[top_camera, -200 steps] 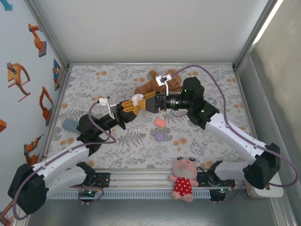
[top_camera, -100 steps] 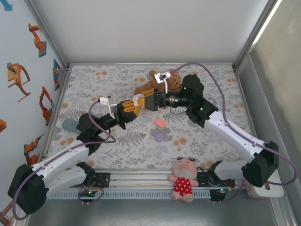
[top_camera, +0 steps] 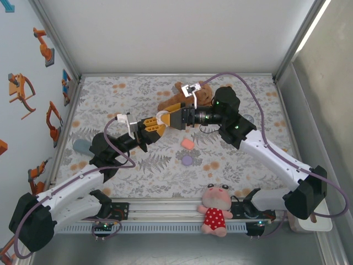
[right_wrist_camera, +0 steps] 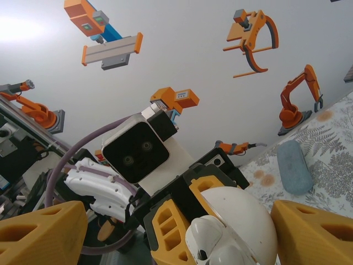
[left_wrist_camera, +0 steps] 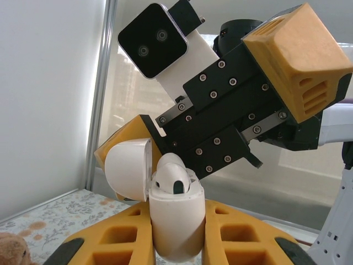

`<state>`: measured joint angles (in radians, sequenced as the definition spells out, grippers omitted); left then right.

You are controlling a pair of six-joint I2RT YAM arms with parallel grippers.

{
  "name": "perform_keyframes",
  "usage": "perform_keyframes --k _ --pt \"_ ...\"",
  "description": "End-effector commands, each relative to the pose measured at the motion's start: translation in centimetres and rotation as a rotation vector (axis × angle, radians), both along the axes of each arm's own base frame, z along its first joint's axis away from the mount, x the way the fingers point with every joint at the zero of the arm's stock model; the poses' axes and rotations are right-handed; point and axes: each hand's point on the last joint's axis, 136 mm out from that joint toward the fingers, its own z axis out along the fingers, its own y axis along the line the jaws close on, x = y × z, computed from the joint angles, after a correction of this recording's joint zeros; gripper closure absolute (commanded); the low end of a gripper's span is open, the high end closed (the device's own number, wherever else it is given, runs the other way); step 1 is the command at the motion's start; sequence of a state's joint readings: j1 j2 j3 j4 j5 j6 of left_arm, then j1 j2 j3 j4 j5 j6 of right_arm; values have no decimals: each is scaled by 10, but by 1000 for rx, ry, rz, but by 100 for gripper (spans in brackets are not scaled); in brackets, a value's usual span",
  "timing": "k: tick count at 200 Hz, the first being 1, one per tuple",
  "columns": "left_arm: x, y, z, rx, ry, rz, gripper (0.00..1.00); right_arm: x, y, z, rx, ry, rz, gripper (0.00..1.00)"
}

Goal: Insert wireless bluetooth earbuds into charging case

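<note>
- Both fingers of the left gripper (left_wrist_camera: 177, 251) are pressed against the sides of the white charging case (left_wrist_camera: 175, 218), which is held upright with its lid (left_wrist_camera: 128, 168) swung open to one side
- Two white earbuds are stood in the case's wells, their long axes in line with the case and their heads proud of the rim; full seating cannot be told
- Beyond the case, the right gripper (right_wrist_camera: 179, 234) is seen with jaws spread, one finger on each side of the case, nothing pinched
- The earbuds are judged to lie off to one side, close by one of those jaws, so a push along the case's axis would fall to the right arm
</note>
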<state>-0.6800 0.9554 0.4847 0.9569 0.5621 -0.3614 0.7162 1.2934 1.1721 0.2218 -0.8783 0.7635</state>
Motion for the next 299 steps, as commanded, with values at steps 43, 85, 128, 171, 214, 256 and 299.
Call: perform_keyframes --k 43,85,128,171,214,256,299 --pt "2 4 12 -16 -24 26 100 -19 -11 32 50 -91 21 16" --pt "2 4 12 -17 -23 30 100 -22 -15 32 47 -96 15 15" --pt "1 5 13 -19 -24 28 100 -19 -18 25 6 -109 -24 15" --pt "2 4 12 -13 -13 27 100 -14 -27 22 -44 -175 -105 15" --pt "0 6 11 -5 -6 27 100 -7 -35 12 -97 -213 -181 15" --pt "-5 7 4 23 27 20 100 0 -46 -1 -132 -275 -265 14" --pt "-8 14 -18 69 107 50 100 10 -63 -18 -208 -307 -381 12"
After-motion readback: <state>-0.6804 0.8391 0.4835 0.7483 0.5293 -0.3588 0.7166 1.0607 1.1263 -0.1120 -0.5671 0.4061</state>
